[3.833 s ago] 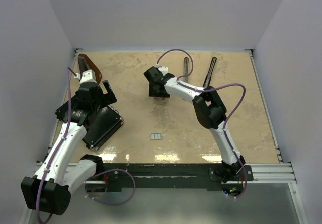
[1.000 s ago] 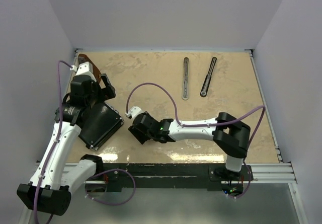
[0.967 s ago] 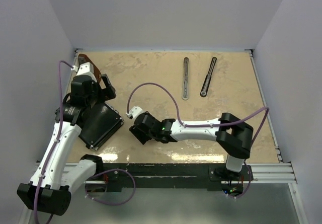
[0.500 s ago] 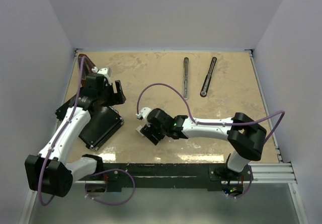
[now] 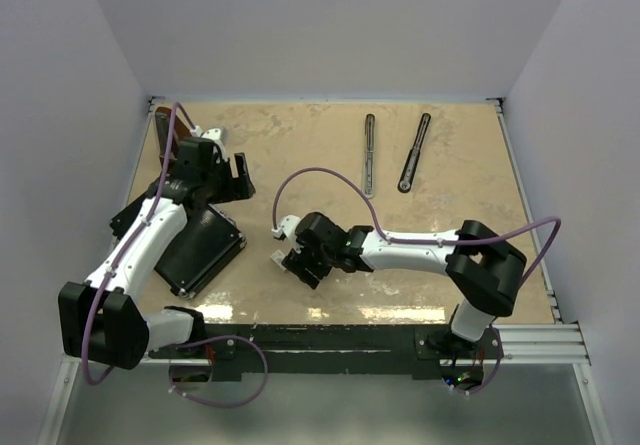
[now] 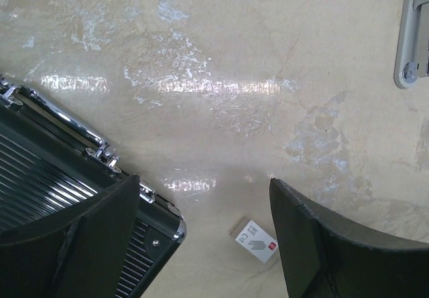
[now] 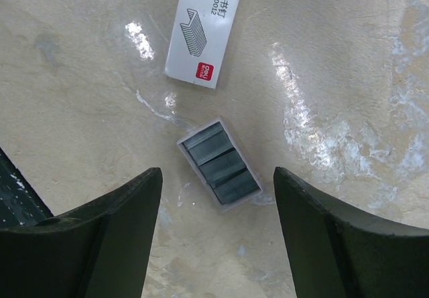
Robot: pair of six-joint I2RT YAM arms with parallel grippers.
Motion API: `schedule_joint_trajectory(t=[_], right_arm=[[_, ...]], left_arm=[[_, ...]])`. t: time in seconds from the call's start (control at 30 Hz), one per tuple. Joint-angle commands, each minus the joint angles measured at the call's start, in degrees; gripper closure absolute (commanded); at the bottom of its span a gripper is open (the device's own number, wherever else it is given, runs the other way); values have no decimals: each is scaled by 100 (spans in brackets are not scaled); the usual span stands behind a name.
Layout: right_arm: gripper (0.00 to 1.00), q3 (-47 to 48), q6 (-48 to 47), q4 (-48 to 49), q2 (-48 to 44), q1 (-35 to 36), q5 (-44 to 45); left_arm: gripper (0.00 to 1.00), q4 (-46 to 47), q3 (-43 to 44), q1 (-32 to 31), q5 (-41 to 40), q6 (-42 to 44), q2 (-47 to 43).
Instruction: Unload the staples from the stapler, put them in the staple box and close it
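Four strips of staples, two stapler pieces, one white box

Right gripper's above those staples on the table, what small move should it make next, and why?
Probably lower the right gripper straight down. Its jaws are open, and the staples lie on the table roughly centred between them, apart from the white box, so a short descent should straddle the staples, ready to close.
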Motion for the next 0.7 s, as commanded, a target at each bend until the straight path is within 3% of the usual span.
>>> schedule_joint_trajectory(t=[0.0,0.47,0.67], right_arm=[[28,-4,-123,117,122,5,-24],[33,-30,123,29,176,137,30],[49,-258,641,205,-18,277,117]], left_arm=[[17,241,126,4,-21,-114,61],[18,435,-120,4,-82,-105,149],[19,488,-243,4,-74,-122,149]])
